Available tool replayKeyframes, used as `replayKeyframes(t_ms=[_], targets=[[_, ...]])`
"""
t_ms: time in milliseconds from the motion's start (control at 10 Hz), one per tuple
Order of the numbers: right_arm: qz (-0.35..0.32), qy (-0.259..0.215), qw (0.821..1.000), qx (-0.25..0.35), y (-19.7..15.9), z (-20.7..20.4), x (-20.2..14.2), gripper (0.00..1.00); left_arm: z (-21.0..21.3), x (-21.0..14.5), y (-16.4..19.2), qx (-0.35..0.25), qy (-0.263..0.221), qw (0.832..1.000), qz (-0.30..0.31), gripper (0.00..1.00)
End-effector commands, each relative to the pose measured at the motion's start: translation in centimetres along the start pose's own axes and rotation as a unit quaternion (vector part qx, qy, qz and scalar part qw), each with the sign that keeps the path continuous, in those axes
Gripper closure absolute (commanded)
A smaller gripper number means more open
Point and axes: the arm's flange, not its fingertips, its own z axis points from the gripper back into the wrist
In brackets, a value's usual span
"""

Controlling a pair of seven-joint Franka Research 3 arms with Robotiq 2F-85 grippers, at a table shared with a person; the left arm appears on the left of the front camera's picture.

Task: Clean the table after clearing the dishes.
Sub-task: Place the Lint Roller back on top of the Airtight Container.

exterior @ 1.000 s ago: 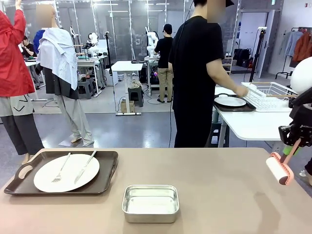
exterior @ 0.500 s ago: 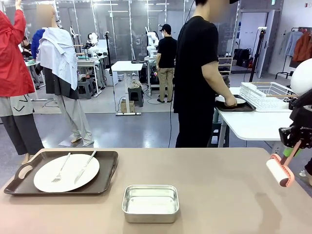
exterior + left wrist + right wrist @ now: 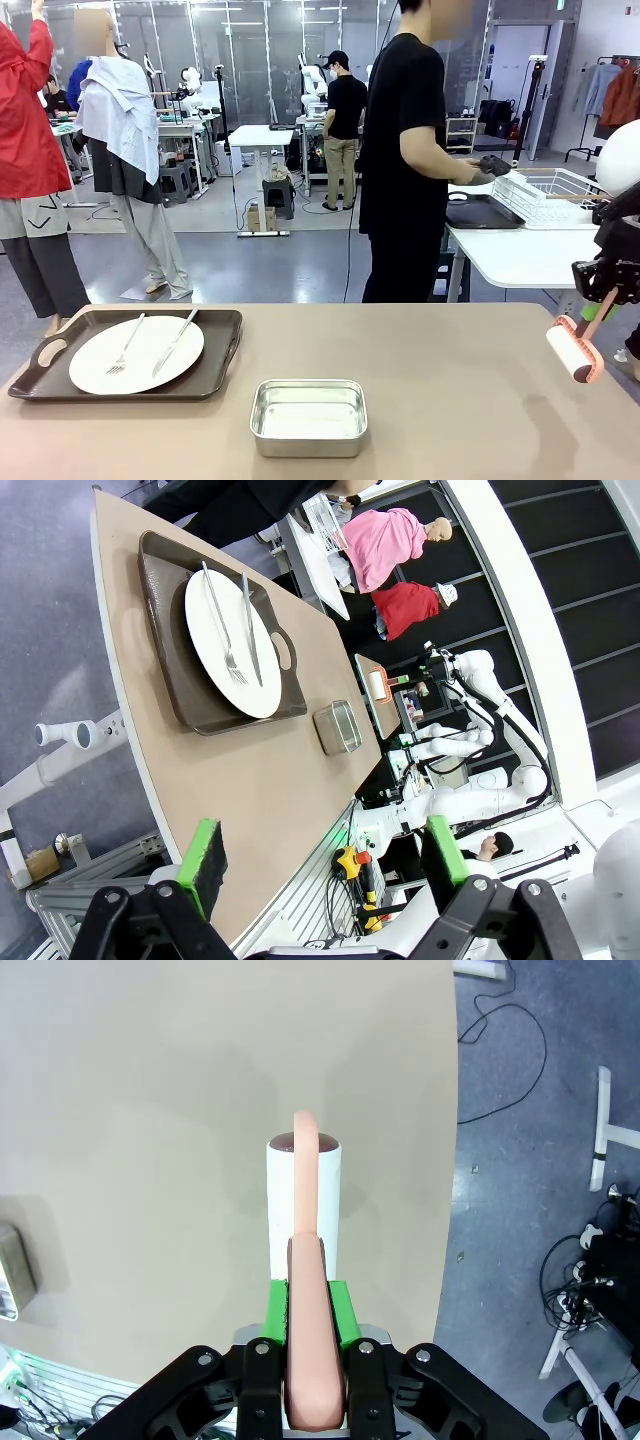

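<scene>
On the beige-brown table [image 3: 450, 380], at its left, a dark brown handled tray [image 3: 215, 335] carries a round white plate [image 3: 90, 365] with a fork [image 3: 125, 347] and a knife [image 3: 175, 340] lying on it. At the table's right edge my right gripper [image 3: 607, 290] is shut on the pink handle of a lint roller [image 3: 570, 352], whose white roll hangs just above the tabletop. The right wrist view shows that gripper [image 3: 308, 1305] clamped on the handle, with the roll [image 3: 305, 1200] ahead over bare table. My left gripper [image 3: 320, 852] is open and high above the table, looking down on the tray [image 3: 165, 650].
A small steel pan [image 3: 308, 416] sits at the front middle of the table. Beyond it, a person [image 3: 405, 160] in black stands at a white table [image 3: 520, 255] with a wire rack [image 3: 550, 195] and a bare dark tray [image 3: 482, 213].
The person has lifted the white plate off the dark tray on the white table, leaving that tray bare. My right gripper and the roller have not moved.
</scene>
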Motion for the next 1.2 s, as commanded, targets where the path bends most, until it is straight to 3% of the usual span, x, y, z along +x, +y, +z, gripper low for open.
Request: replayKeyframes(t_ms=[0, 400, 500, 700, 900, 1100], targets=[[0.0, -0.004, 1.0, 0.0, 0.1, 0.3, 0.3, 0.8, 0.1, -0.4, -0.1, 0.009, 0.001, 1.0, -0.003, 0.0], [0.0, 0.0, 1.0, 0.0, 0.0, 0.0, 0.0, 0.8, 0.1, -0.4, -0.1, 0.009, 0.001, 1.0, -0.003, 0.0], [0.052, -0.032, 0.997, -0.037, 2.9, 2.3, 0.5, 0.8, 0.1, -0.4, -0.1, 0.009, 0.001, 1.0, -0.003, 0.0], [0.199, -0.077, 0.973, -0.093, 12.4, 6.2, 0.4, 0.8, 0.1, -0.4, -0.1, 0.009, 0.001, 1.0, -0.003, 0.0], [0.326, -0.084, 0.939, -0.074, 21.0, 6.3, -1.6, 0.8, 0.1, -0.4, -0.1, 0.009, 0.001, 1.0, -0.003, 0.0], [0.453, -0.056, 0.889, -0.041, 29.1, 4.6, -5.5, 0.8, 0.1, -0.4, -0.1, 0.009, 0.001, 1.0, -0.003, 0.0]])
